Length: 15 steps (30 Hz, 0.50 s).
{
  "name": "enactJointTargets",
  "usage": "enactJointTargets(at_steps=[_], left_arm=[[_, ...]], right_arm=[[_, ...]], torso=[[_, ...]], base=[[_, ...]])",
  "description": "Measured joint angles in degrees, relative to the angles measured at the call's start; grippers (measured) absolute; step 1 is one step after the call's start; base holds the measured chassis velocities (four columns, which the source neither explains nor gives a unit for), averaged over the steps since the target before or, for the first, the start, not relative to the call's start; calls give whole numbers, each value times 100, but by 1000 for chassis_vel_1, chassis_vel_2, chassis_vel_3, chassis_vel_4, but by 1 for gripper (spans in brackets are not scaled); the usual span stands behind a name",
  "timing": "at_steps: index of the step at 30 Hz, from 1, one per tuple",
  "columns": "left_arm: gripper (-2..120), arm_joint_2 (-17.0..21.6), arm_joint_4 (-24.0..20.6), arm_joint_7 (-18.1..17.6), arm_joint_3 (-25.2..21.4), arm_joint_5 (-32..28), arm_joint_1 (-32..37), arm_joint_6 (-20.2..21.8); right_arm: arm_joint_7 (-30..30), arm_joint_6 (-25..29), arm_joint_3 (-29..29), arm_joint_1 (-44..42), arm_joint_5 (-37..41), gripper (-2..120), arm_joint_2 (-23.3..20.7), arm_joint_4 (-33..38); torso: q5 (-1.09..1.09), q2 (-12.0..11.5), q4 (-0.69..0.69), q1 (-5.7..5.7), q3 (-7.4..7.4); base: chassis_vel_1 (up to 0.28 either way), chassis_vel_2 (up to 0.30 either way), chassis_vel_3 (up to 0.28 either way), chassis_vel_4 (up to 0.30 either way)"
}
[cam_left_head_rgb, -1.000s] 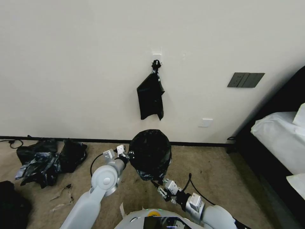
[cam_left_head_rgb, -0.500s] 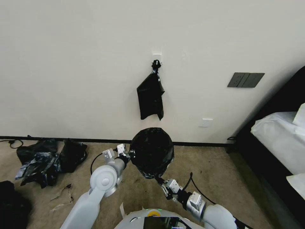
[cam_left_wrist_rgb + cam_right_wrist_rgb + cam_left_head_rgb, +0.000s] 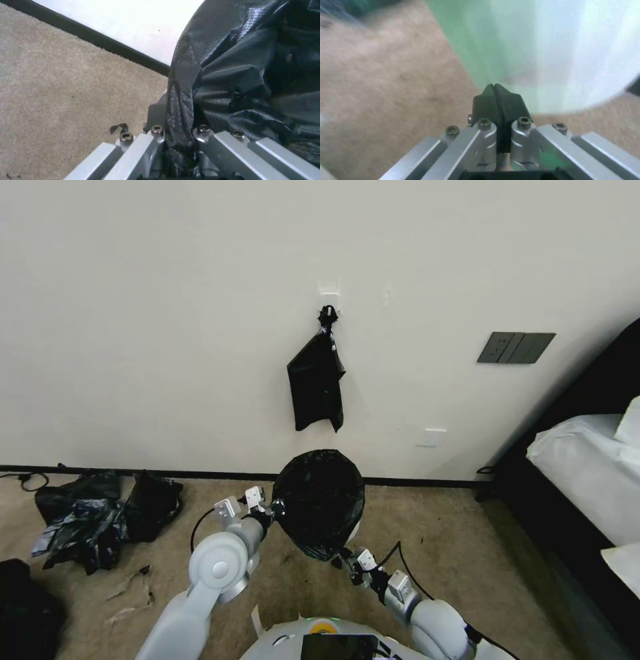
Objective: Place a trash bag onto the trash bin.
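We see the trash bag (image 3: 320, 500) draped over the trash bin (image 3: 355, 532), which stands on the carpet (image 3: 453, 553) directly ahead of both grippers and in front of the wall (image 3: 167, 313). Our left gripper (image 3: 275, 508) touches the bag's left edge, pinching a fold of it, while our right gripper (image 3: 345, 562) sits just below the bag's near hem, beside the bin's side. Beyond the bin, a bundle of bags (image 3: 316, 383) hangs on the wall, and a plastic heap (image 3: 100, 517) lies well left of our left gripper.
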Motion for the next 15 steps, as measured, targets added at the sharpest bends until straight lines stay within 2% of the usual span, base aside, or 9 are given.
enactJointTargets(at_steps=[2,7,9,10,11,15], left_arm=[[1,17,-1,-5,-1,-4,15,1],[1,31,51,-3,-29,-3,17,1],[1,33,114,9,-77,-9,-12,-2],[1,32,157,22,-113,-23,-45,-12],[1,32,157,22,-113,-23,-45,-12],[1,45,289,51,-171,-68,-153,-48]], right_arm=[[36,29,26,16,0,0,39,-158],[37,37,127,-167,87,0,-9,-13],[-40,33,356,-463,603,0,-88,388],[-134,16,522,-631,1060,6,-122,641],[-134,16,522,-631,1060,6,-122,641],[-381,-238,800,-911,2674,25,-154,1219]], torso=[[1,0,1,0,0],[0,0,-1,0,0],[-1,0,0,0,0],[-1,0,0,0,0],[-1,0,0,0,0],[-2,0,0,0,0]], base=[[0,0,0,0],[0,0,0,0],[0,0,0,0],[0,0,0,0],[0,0,0,0],[0,0,0,0]])
